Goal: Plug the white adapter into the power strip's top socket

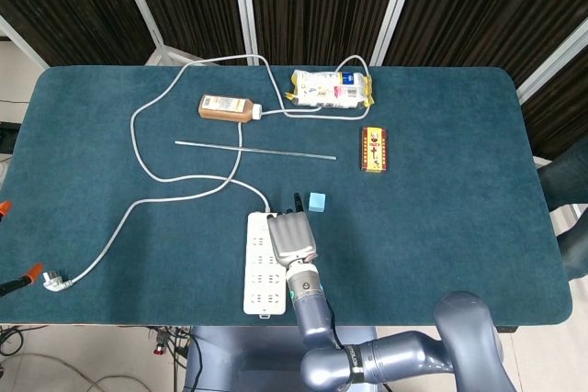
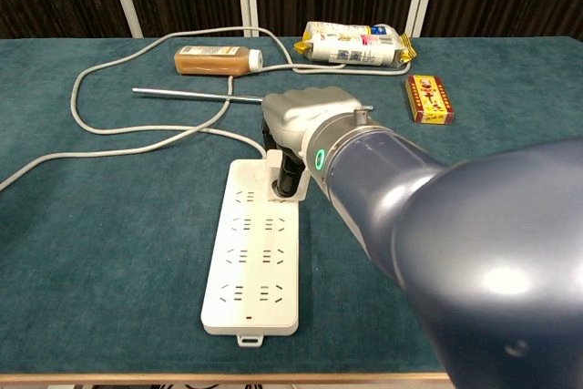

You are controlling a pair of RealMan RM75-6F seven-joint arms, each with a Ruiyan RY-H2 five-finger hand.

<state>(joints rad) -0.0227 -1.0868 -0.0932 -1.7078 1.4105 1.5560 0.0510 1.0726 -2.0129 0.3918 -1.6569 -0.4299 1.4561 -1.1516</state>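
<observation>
The white power strip (image 2: 250, 266) lies lengthwise near the table's front edge, and it also shows in the head view (image 1: 258, 273). My right hand (image 2: 305, 120) hovers over the strip's far end, fingers curled downward. It grips the white adapter (image 2: 275, 170), which sits at the top sockets between the dark fingers (image 2: 290, 175). Whether the adapter is fully seated I cannot tell. In the head view my right hand (image 1: 291, 238) covers the strip's top right corner and hides the adapter. My left hand shows only at the head view's left edge.
The strip's grey cable (image 1: 138, 135) loops across the table's left to a plug (image 1: 55, 280). A small blue cube (image 1: 317, 202) lies just beyond the hand. Further back are a metal rod (image 1: 255, 150), a brown bottle (image 1: 225, 107), a snack packet (image 1: 331, 89) and a red box (image 1: 375, 150).
</observation>
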